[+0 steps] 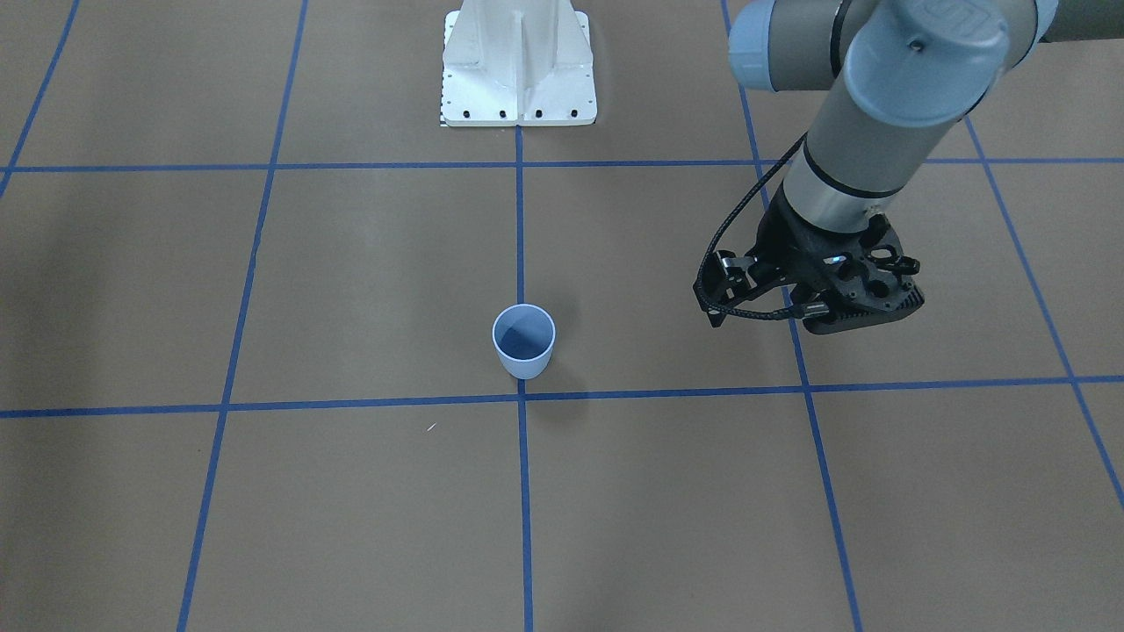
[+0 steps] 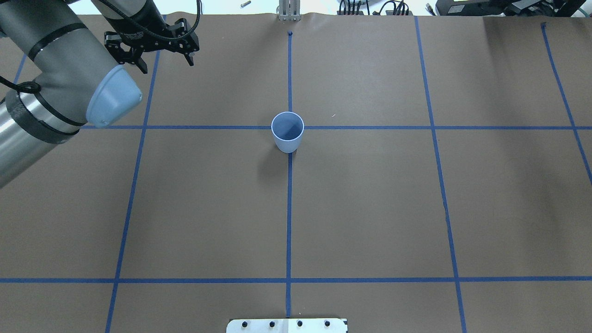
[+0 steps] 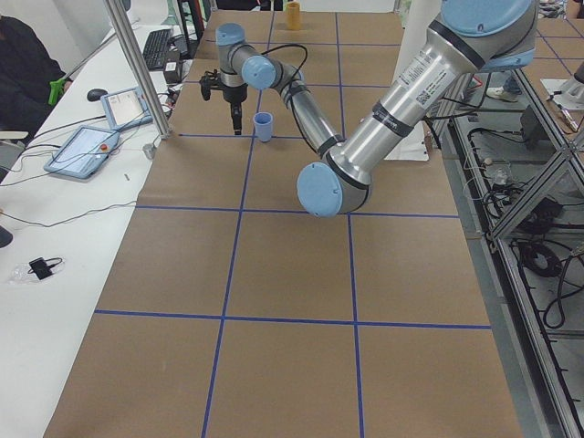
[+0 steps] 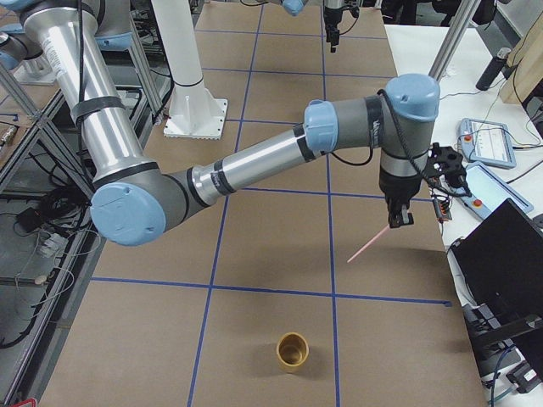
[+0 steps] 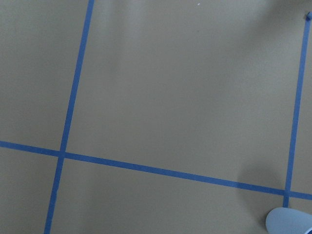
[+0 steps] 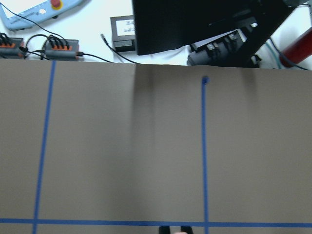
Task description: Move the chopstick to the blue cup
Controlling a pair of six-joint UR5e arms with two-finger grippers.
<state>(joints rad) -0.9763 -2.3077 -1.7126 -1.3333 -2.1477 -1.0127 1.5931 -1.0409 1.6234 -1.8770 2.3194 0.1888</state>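
Can only catch the chopstick point(image 4: 370, 245) from the right-end camera: pinched by its top end in the right gripper point(image 4: 395, 222), slanting down toward the table point(image 4: 254, 339). Can just make out black fingertips point(image 6: 165, 229) closed in on something pale at the bottom edge of the right wrist cam too. Well apart from the blue cup point(image 2: 287, 132), standing upright on the centre tape line point(image 2: 289, 208) right where two lines cross. Off to the cup's left, got the left gripper point(image 2: 165, 62) with jaws spread, hovering above the paper. Also seeing a mustard cup point(image 4: 293, 352) near the table's right end.
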